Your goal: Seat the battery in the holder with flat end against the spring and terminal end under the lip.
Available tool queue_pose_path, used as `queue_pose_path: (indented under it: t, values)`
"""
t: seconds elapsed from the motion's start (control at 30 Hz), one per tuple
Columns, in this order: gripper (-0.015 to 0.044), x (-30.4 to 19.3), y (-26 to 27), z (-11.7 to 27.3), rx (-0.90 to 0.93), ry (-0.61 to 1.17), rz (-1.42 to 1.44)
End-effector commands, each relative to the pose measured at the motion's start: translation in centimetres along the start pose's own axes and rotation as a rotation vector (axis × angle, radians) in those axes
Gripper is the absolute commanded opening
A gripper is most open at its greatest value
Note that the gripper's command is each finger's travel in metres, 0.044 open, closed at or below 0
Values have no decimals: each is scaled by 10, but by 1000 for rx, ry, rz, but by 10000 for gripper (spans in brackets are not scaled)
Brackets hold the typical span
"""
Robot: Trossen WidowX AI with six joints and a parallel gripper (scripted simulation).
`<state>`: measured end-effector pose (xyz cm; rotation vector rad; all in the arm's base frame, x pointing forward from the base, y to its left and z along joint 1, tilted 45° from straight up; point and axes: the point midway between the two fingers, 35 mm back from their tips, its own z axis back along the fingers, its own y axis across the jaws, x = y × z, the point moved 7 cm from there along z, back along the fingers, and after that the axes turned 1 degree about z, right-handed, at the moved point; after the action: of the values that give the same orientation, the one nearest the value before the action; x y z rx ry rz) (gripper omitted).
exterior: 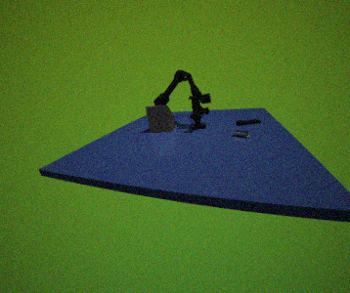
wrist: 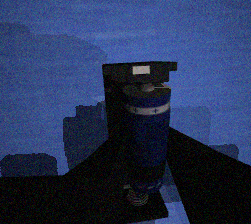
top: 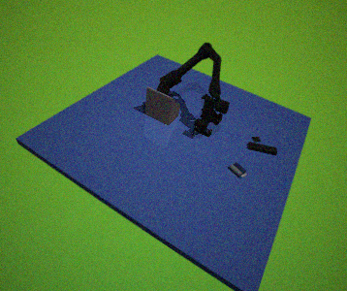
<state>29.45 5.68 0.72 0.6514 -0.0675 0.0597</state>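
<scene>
Low over holder (wrist: 116, 120), arched arm (top: 198, 68).

No readable text, only faint plus marks on the battery (wrist: 146, 135).

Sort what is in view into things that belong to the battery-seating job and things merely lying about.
Job:
- dark blue cylindrical battery with a white band, gripped by the pincer
- black holder with a lip and coil spring

Lying about:
- brown flat panel
- long black bar
- small grey-tipped block
- tiny black piece
</scene>
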Motion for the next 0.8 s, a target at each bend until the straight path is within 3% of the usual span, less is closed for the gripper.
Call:
queue_pose_path:
  t: [0.0,0.77]
  values:
    - [86,-3,0,-6,1,49,-6]
    - [86,7,5,-6,0,166,5]
